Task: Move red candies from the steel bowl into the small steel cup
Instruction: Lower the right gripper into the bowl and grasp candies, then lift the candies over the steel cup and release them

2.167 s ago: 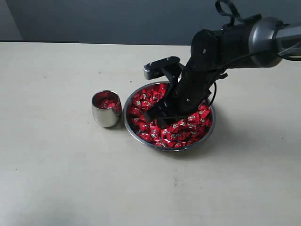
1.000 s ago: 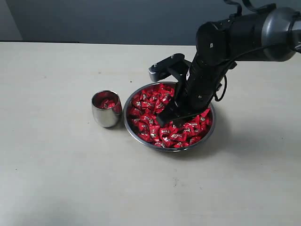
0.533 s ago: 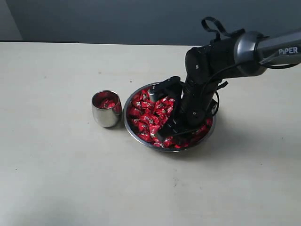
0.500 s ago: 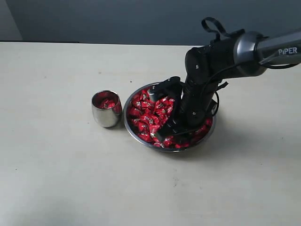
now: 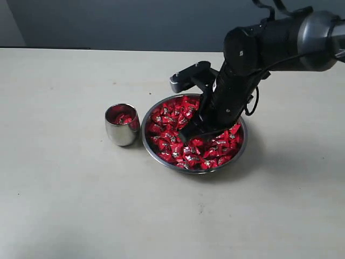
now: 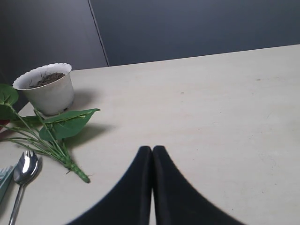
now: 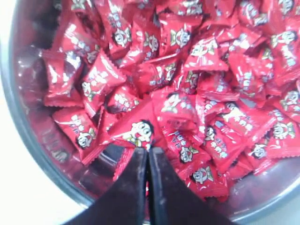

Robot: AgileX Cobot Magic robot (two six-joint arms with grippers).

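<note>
- Exterior view: right gripper (image 5: 185, 138) is raised over the steel bowl (image 5: 144, 141), right of frame centre, its tip above the red candies (image 5: 172, 127).
- The dark arm comes in from the upper right of the frame and slants down over the bowl's right half.
- The bowl is heaped with red candies nearly to the rim and sits on the pale table (image 5: 81, 205).
- The small steel cup (image 5: 122, 132) stands upright just left of the bowl, very close to its rim; I cannot tell whether they touch. A few red wrappers show inside the cup.
- The left arm does not show in this view.
- Right wrist view: right gripper (image 7: 146, 151) has its two dark fingers pressed together with no gap between them. The tips are right at the edge of a candy.
- Whether a wrapper edge is pinched between them, I cannot tell.
- Red candies (image 7: 187, 93) fill most of this view, with little white faces printed on the wrappers. The bowl's shiny wall (image 7: 23, 108) curves round them.
- Left wrist view: left gripper (image 6: 152, 149) is also clenched, fingers meeting along a thin line, holding nothing, over bare table (image 6: 211, 103).
- Near it are a white pot (image 6: 49, 96) of soil, a green leafy sprig (image 6: 61, 129) lying flat, and a spoon (image 6: 23, 169) beside the sprig.
</note>
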